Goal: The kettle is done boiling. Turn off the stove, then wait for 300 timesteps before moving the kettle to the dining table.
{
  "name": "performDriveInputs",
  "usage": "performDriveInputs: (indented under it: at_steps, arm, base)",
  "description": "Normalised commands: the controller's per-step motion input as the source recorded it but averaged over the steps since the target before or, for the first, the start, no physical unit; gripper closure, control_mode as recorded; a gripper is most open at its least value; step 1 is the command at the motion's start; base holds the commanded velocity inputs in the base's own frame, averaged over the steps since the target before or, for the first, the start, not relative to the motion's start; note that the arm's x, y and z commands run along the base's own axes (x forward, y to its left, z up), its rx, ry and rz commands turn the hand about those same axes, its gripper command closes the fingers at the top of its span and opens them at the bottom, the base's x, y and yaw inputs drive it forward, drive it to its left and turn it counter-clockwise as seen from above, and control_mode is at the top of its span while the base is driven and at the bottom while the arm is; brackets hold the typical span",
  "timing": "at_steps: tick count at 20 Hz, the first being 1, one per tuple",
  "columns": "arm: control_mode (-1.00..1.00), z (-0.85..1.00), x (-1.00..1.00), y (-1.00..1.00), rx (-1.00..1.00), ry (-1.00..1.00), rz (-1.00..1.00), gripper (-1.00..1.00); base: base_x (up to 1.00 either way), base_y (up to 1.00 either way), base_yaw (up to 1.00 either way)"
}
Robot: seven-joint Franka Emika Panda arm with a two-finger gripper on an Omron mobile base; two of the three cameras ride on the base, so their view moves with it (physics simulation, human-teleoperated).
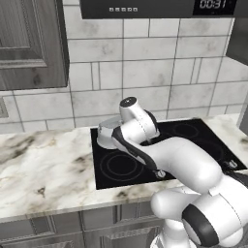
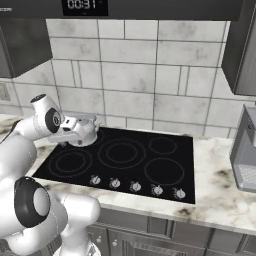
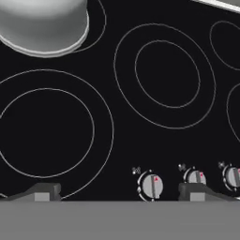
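- The tool (image 3: 119,192) hangs over the front of the stove (image 3: 140,117). Its two dark fingertips (image 3: 44,191) stand wide apart, let go, with nothing between them and nothing touching them.
- Between the tips, down on the stove's front edge, sits a round silver knob (image 3: 151,185) with a small red mark. More knobs (image 2: 135,186) run along that edge in a row.
- The kettle (image 2: 81,131) sits at the back left corner of the stove, on the black glass. It is round, squat and shiny grey.
- The stove is flat, black and smooth, with thin grey rings drawn on it. Most of the glass beside the kettle is bare.
- The stove is set in a marble table (image 1: 43,164), white with brown veins, running out to the stove's left and right.
- Behind the stove is a wall of pale tiles (image 2: 135,80).
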Motion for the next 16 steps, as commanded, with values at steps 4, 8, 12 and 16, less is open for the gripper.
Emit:
performDriveInputs:
  at_steps: [4,8,12,16]
  arm:
    - [-1.0,0.14,0.16,0.04,0.0,-0.13,0.13,-1.0]
    - [-1.0,0.24,0.07,0.03,-0.01,-0.09,0.13,-1.0]
    - [-1.0,0.21,0.14,0.04,-0.03,-0.05,0.16,-1.0]
    - [-1.0,0.12,0.13,0.07,-0.03,-0.05,0.16,-1.0]
  base:
    - [0.0,0.0,0.0]
    - [0.0,0.0,0.0]
    - [0.0,0.0,0.0]
    - [0.0,0.0,0.0]
